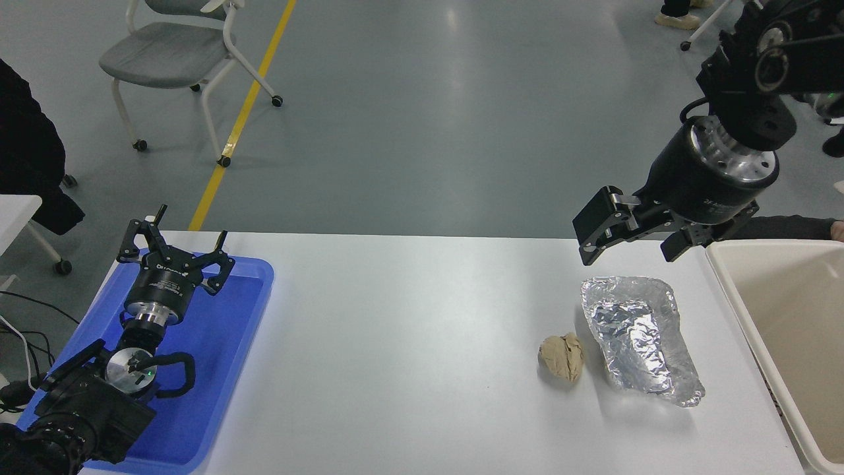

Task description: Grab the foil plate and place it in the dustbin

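Grey floor (422,99), wheeled chair (178,59)

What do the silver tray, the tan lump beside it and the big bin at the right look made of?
Foil plate: thin aluminium foil by the look, shiny, creased all over.
Tan ball: probably crumpled paper, matte, with folds.
Dustbin: seemingly moulded plastic, cream, with a smooth, thick, rounded rim.
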